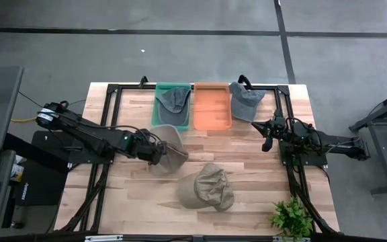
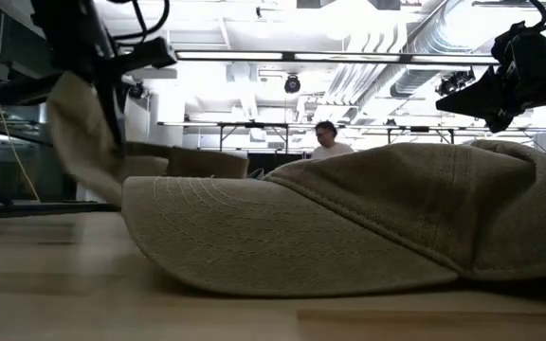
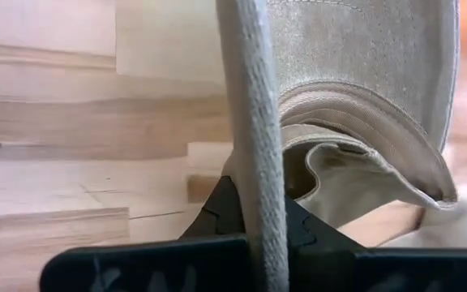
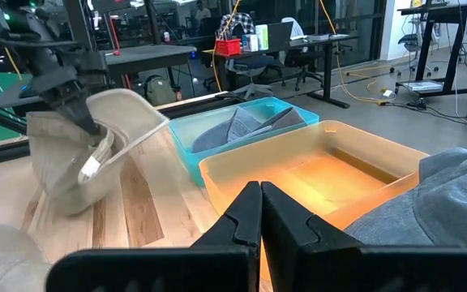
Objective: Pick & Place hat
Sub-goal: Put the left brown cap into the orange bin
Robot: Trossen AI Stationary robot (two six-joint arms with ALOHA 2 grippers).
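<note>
Pinching the tan hat point(image 3: 355, 89), left fingers point(image 3: 225, 212) show only wrist-side.

Tan hat point(image 3: 355, 97), brim edge clamped between dark fingers point(image 3: 221, 212) of left gripper point(image 3: 254, 219); crown hanging open beyond, above pale wooden surface point(image 3: 71, 138).

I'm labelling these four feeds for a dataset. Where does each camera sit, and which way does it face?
High view: overhead, facing straight down on the table; both arms show, the left hand gripping a beige hat.
Low view: table height, facing level across a khaki cap into the room.
Left wrist view: on the left arm, facing past its fingers, clamped on the hat's brim.
Right wrist view: on the right arm, facing past the shut right hand toward the orange bin.
Shared: the high and right wrist views both show the held hat and teal bin.
</note>
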